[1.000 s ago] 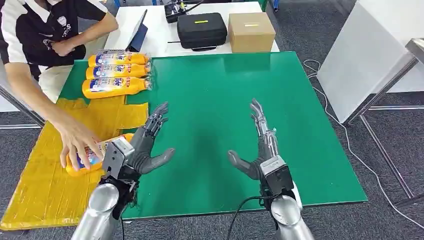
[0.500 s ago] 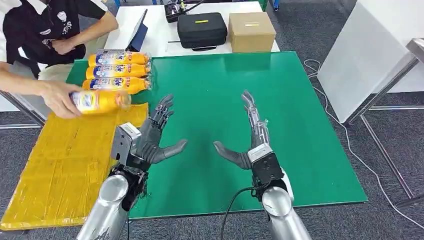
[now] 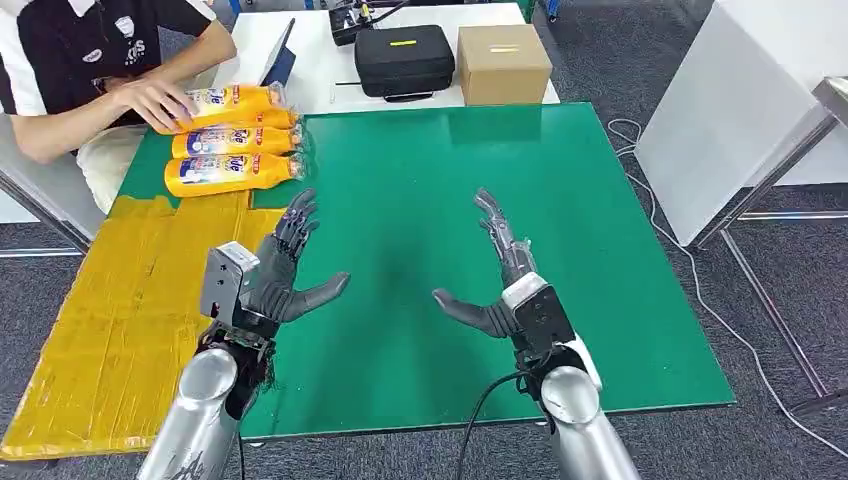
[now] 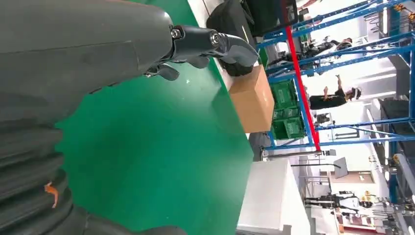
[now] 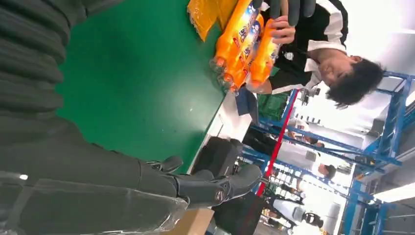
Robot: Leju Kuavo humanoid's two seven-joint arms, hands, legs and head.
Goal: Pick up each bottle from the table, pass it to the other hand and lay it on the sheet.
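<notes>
Both my hands empty, fingers spread, hovering over the green worktop (image 3: 430, 180); bottles well ahead.

Left hand (image 3: 285, 275) and right hand (image 3: 500, 285) hold nothing, palms facing each other. Three orange bottles (image 3: 232, 140) lie side by side far ahead-left of my left hand, a person's hand (image 3: 160, 98) holding a fourth over the rear one. Likely light, rigid plastic, glossy label probably slippery; I'd grip mid-body around the label. Yellow sheet (image 3: 120, 310), crinkly and flat, lies just left of my left hand.

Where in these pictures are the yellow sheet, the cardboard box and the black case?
yellow sheet (image 3: 120, 320), head view, on its bare middle.
cardboard box (image 3: 503, 65), head view, on its top face.
black case (image 3: 404, 58), head view, on its lid.
</notes>
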